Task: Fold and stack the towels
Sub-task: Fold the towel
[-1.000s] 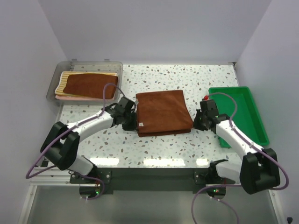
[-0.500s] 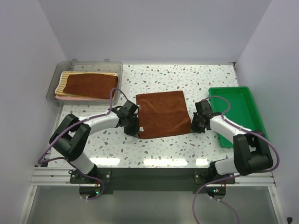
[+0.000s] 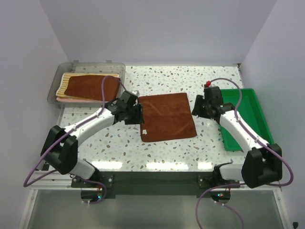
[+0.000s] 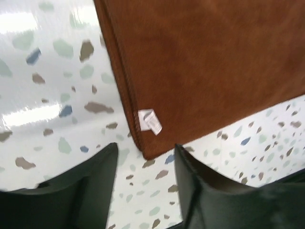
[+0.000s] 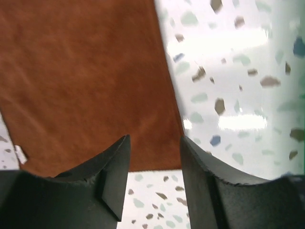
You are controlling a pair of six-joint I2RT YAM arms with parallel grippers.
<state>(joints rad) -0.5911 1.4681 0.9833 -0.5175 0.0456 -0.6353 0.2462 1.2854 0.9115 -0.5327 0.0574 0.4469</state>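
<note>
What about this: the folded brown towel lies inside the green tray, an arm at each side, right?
No. The folded brown towel lies on the speckled table, left of the green tray, as the top view shows. The left arm and right arm do flank it.

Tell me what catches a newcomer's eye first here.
A folded rust-brown cloth towel lies flat mid-table, flanked by the left end effector and right end effector, both open. At far left a clear grey plastic bin holds another rust-brown towel atop a yellow-and-white striped towel; a bright green plastic tray sits at right.
</note>
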